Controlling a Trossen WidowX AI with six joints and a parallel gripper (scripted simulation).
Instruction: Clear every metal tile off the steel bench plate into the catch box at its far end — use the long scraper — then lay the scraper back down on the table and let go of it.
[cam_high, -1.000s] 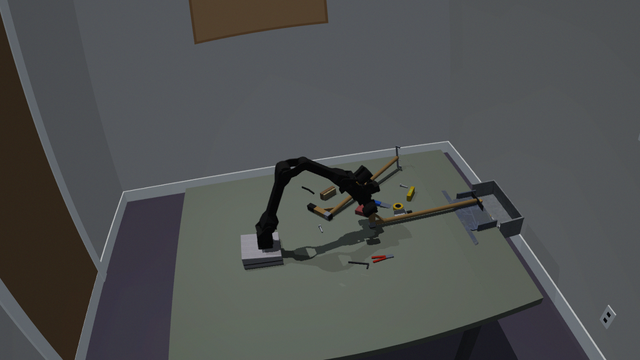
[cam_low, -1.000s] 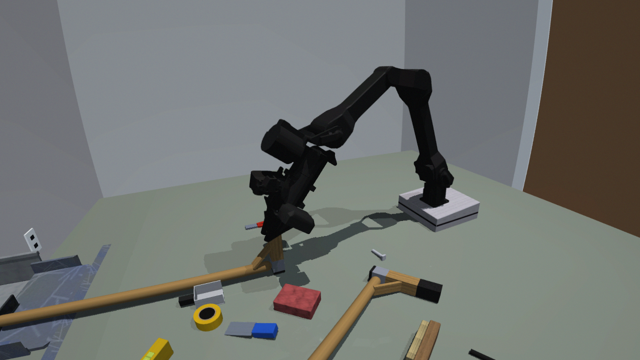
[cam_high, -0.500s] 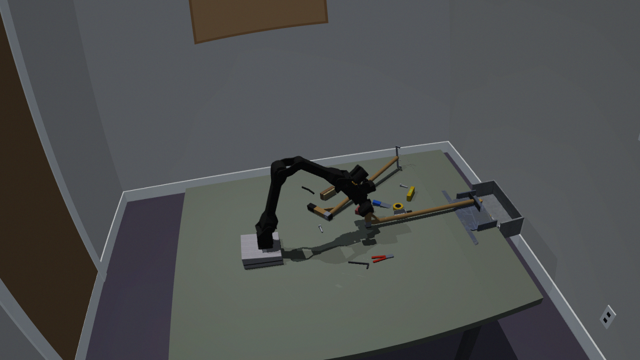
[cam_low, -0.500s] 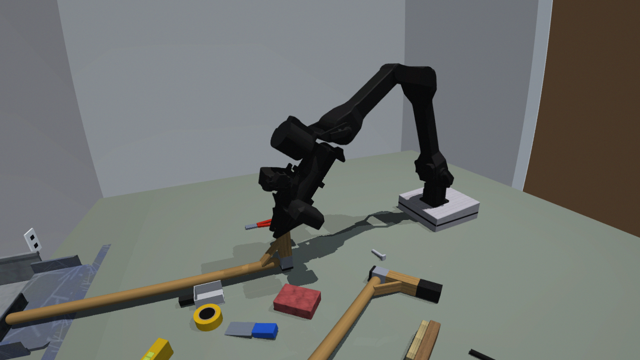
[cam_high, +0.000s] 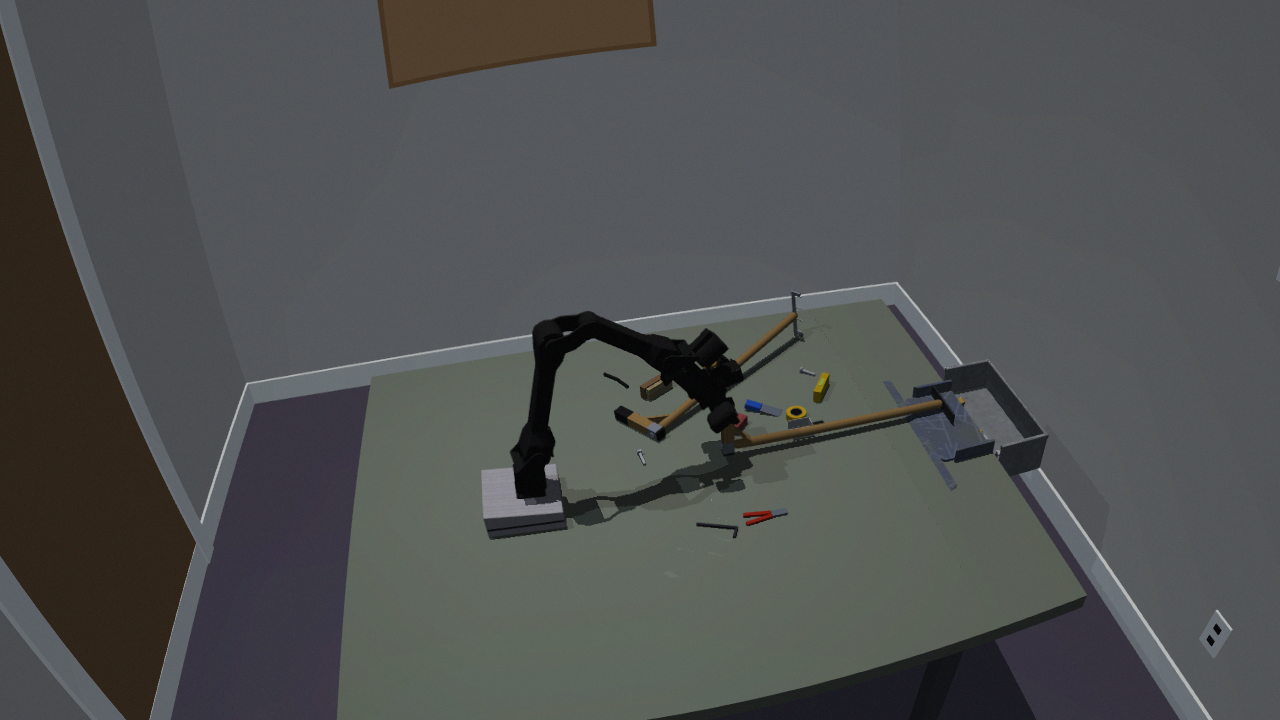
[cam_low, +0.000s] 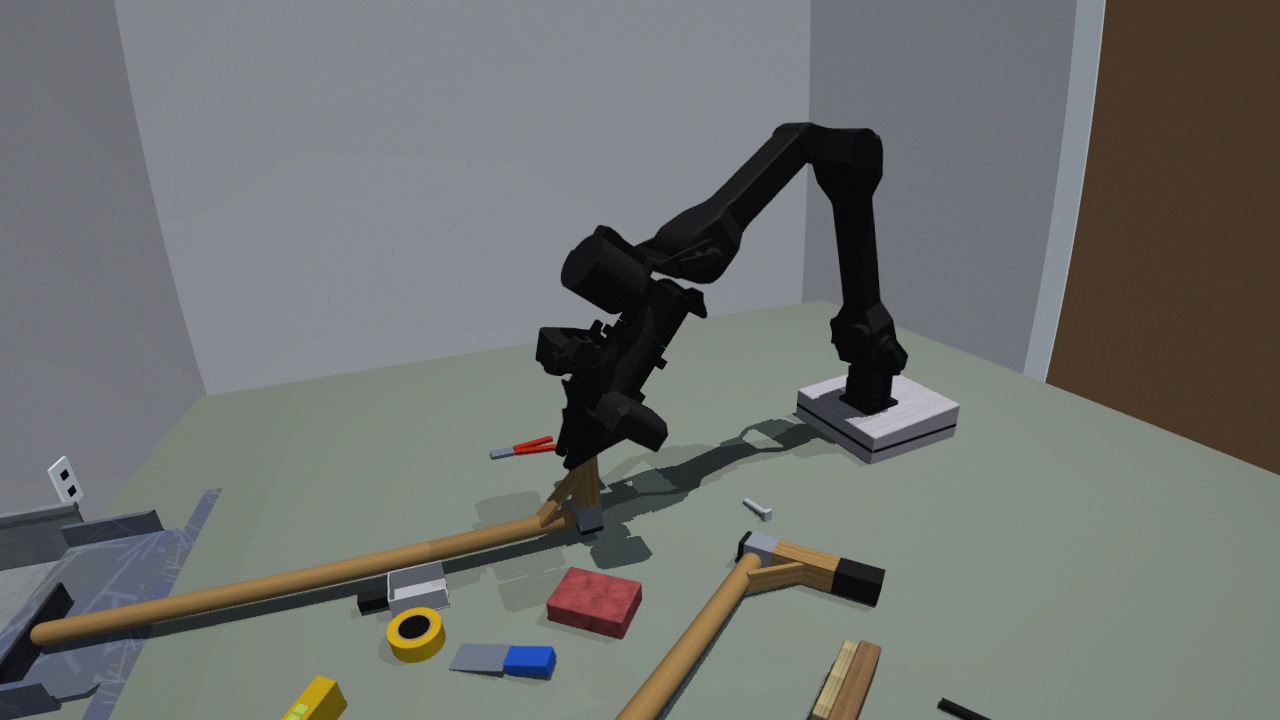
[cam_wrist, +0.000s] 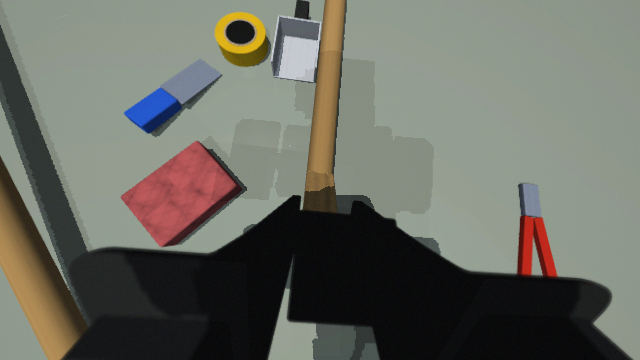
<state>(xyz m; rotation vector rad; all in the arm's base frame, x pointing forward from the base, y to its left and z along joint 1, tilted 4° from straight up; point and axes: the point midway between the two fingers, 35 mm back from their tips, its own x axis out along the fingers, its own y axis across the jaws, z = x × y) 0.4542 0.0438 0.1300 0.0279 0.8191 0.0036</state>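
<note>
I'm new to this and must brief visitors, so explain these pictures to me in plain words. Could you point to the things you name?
The machine is one black jointed arm with a gripper (cam_high: 729, 429) (cam_low: 577, 458) (cam_wrist: 326, 206) at its end. The top picture looks down from high up; the exterior one looks across the table towards the arm; the wrist one looks past the fingers.

The gripper is shut on the long scraper (cam_high: 845, 423) (cam_low: 313, 573) (cam_wrist: 327, 100), whose handle end is over the bench plate, near the catch box (cam_high: 1024, 450).

Also on the table lie a second long-handled tool (cam_high: 756, 342) (cam_low: 693, 631), a red block (cam_low: 593, 601) (cam_wrist: 182, 192), yellow tape (cam_high: 796, 412) (cam_low: 431, 646) (cam_wrist: 245, 56) and red-handled pliers (cam_high: 759, 514) (cam_low: 534, 445) (cam_wrist: 526, 245).
</note>
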